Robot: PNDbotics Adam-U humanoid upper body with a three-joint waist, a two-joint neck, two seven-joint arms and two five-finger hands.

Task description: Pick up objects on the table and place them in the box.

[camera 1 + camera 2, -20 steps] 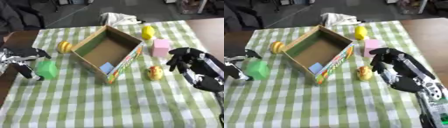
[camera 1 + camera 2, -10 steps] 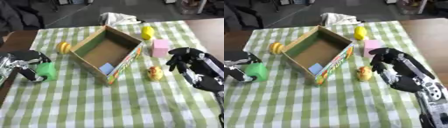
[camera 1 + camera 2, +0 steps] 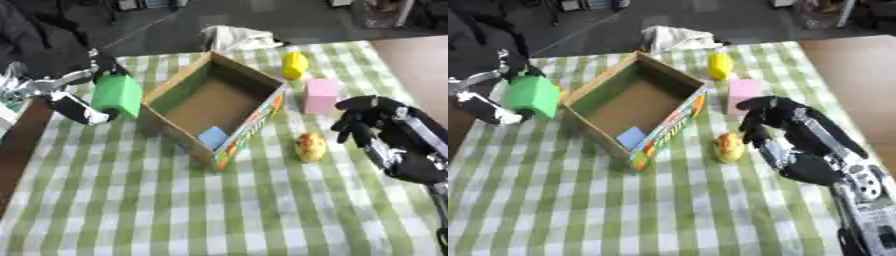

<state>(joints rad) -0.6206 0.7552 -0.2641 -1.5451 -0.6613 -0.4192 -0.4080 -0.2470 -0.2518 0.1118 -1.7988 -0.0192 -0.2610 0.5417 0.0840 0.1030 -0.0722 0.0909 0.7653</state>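
Note:
My left hand (image 3: 73,106) is shut on a green block (image 3: 116,95) and holds it in the air just left of the open cardboard box (image 3: 255,125). A small blue piece (image 3: 213,137) lies inside the box. On the checked cloth right of the box are a yellow oval thing (image 3: 295,65), a pink block (image 3: 320,95) and a yellow-orange lumpy thing (image 3: 310,146). My right hand (image 3: 385,131) rests open right of the yellow-orange thing, holding nothing.
A crumpled white cloth (image 3: 236,37) lies at the far edge behind the box. Bare brown tabletop (image 3: 424,65) shows at the far right, and a dark brown edge (image 3: 17,150) at the left. The near half of the green-checked cloth (image 3: 192,210) holds no objects.
My left hand has lifted the green block off the cloth and carried it up and right, toward the box. It now hides the orange round thing left of the box. The right hand stays put.

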